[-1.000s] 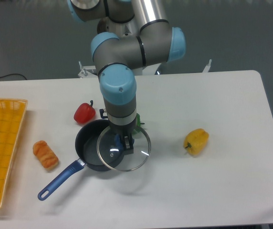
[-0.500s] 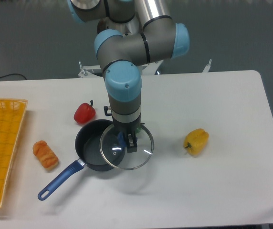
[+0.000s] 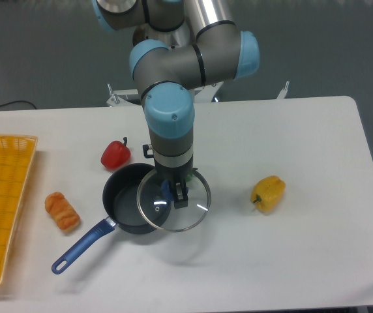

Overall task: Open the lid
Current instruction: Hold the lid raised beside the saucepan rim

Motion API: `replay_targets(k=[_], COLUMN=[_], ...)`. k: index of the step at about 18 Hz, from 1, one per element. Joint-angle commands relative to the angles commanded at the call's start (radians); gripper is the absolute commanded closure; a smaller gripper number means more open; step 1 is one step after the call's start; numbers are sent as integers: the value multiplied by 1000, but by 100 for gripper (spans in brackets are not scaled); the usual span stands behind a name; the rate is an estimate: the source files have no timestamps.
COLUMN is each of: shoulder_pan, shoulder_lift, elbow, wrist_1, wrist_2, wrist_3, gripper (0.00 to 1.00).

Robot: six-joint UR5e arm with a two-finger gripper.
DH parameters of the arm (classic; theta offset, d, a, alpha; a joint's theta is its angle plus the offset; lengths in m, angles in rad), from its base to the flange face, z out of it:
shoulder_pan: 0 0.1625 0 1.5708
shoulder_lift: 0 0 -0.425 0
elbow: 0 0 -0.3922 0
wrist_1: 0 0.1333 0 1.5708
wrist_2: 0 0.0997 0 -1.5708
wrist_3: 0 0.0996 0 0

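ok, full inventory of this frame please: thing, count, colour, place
lid: 1, clear glass with blue knob, held by the gripper, shifted right off the saucepan
saucepan: 1, dark blue, long handle toward front left, table centre
red pepper: 1, red, behind the saucepan
yellow pepper: 1, yellow, right of the lid
bread roll: 1, orange-brown, left of the saucepan
basket: 1, yellow, left edge
table: 1, white
arm: 1, grey and light blue, above the lid
gripper: 1, dark, shut on the knob

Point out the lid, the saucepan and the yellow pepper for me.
lid (image 3: 193, 212): fixed camera, clear glass right of the knob.
saucepan (image 3: 122, 195): fixed camera, inner floor, left part.
yellow pepper (image 3: 268, 193): fixed camera, middle of its body.
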Motion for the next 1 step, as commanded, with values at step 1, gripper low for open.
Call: replay_targets(k=[1], shoulder_pan=[2], shoulder_lift=[-2], elbow=[0], wrist_1=[0], wrist_2=[0], wrist_3=[2], gripper=[36])
